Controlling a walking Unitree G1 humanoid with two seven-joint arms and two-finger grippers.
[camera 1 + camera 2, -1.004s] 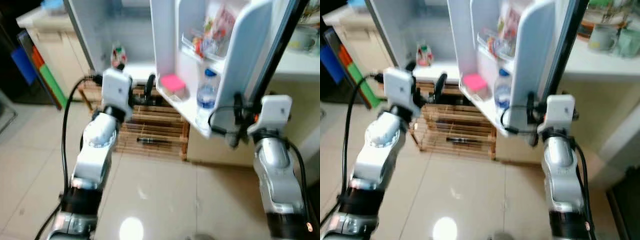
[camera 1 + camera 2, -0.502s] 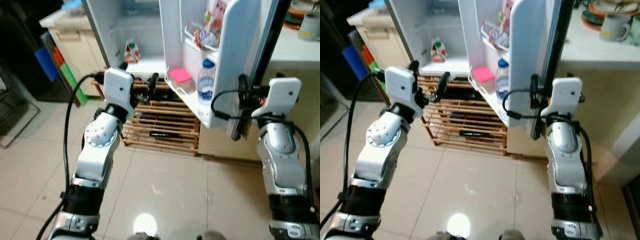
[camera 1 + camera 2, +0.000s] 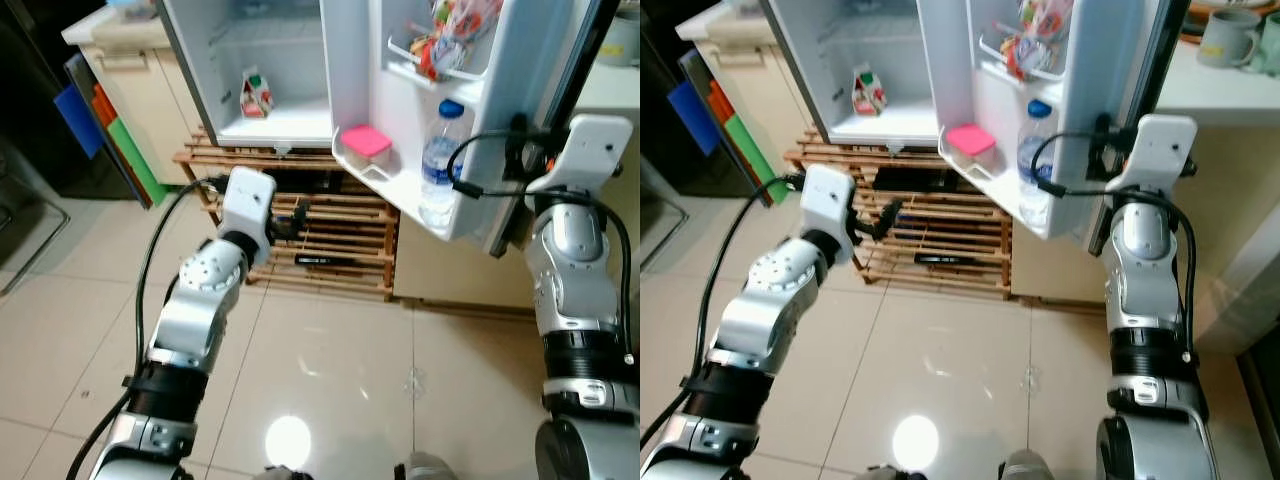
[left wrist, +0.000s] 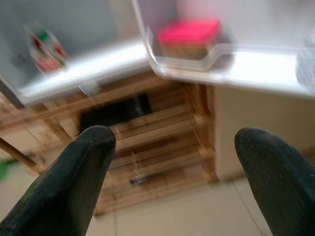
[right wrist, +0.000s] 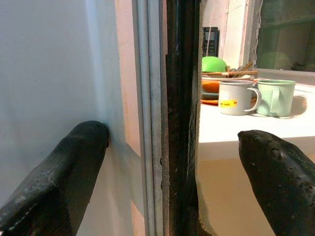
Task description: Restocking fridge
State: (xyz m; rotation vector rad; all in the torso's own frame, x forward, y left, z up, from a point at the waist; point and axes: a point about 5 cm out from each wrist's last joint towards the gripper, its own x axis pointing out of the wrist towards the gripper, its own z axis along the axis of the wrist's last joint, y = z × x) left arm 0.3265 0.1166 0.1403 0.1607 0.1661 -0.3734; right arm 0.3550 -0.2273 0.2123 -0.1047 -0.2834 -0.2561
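1. Ahead of the robot stands a white fridge (image 3: 300, 125) with its door (image 3: 520, 110) swung open toward the robot's right; the whole unit sits on a slatted wooden rack (image 3: 340, 250) over a glossy tiled floor (image 3: 330, 400).
2. Inside the main compartment, a small red-and-white carton (image 3: 255, 93) stands upright on the bottom shelf, toward the back.
3. On the lowest door shelf, a container with a pink lid (image 3: 367, 145) rests at the inner end, and a clear water bottle with a blue cap (image 3: 442, 165) stands upright further along the same shelf, apart from the container.
4. Higher up, a second door shelf holds colourful packets (image 3: 455, 30); their type cannot be made out.
5. The left gripper (image 3: 296, 215) is held out low in front of the wooden rack, below the fridge's bottom edge. In the left wrist view its two black fingers (image 4: 81, 169) are spread wide with nothing between them, and the pink-lidded container appears beyond them, blurred.
6. The right gripper (image 5: 167, 162) is raised at the outer edge of the open door. In the right wrist view its fingers (image 5: 64, 172) are spread wide, one on either side of the door's edge and its dark seal; the near finger lies against the door's white face, while the other stands clear of it.
7. Beyond the door edge, a white counter (image 5: 246, 132) carries a grey mug (image 5: 235, 97), a pale green mug (image 5: 274, 98) just beside it, and an orange dish with a green round item behind them.
8. To the robot's left, a pale cabinet (image 3: 140, 80) has blue, red and green panels leaning against it.
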